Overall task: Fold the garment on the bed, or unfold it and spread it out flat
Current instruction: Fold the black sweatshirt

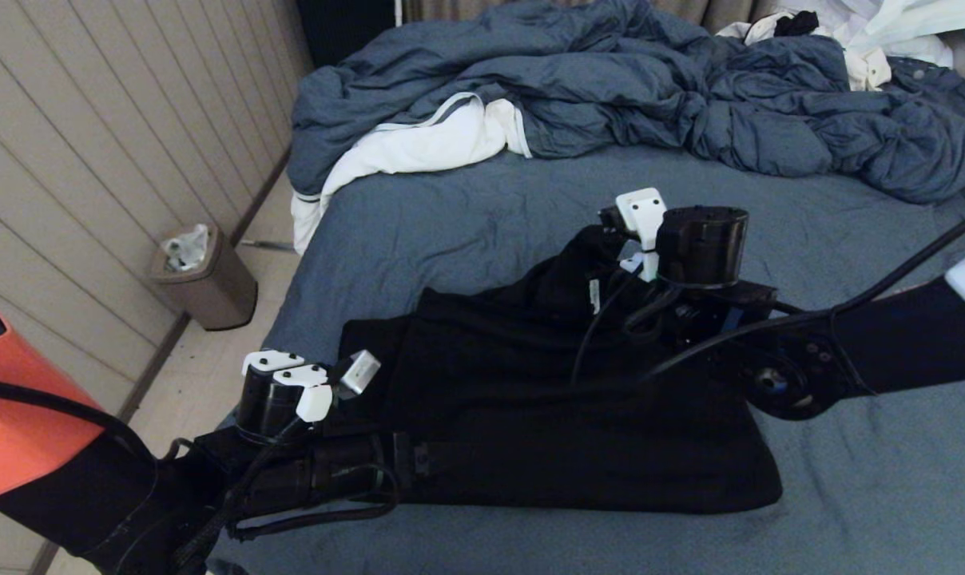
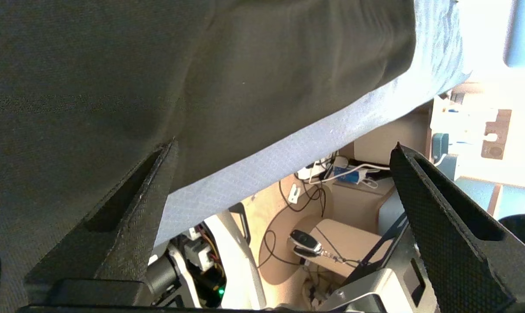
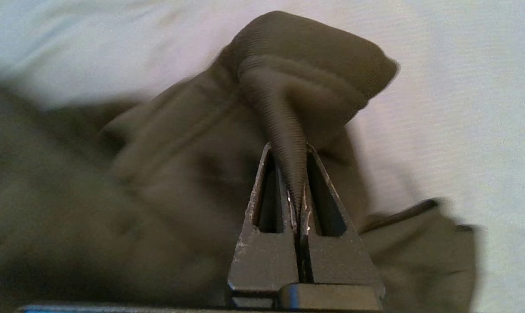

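Note:
The black garment (image 1: pixel 530 415) lies bunched in a rough rectangle on the near part of the bed (image 1: pixel 466 216), which has a blue-grey sheet. My right gripper (image 3: pixel 288 150) is shut on a ribbed edge of the garment (image 3: pixel 306 65) and holds it pinched up off the sheet at the garment's far side, under the right wrist (image 1: pixel 702 247). My left gripper (image 2: pixel 285 143) is open with nothing between its fingers, low at the garment's near left corner (image 2: pixel 158 65), by the bed's front edge. The left wrist (image 1: pixel 291 391) shows in the head view.
A rumpled blue-grey duvet (image 1: pixel 610 88) with white lining fills the far bed. White clothing (image 1: pixel 890 32) lies at the far right. A brown bin (image 1: pixel 203 279) stands on the floor beside the panelled wall on the left. An orange object (image 1: pixel 19 415) is at the near left.

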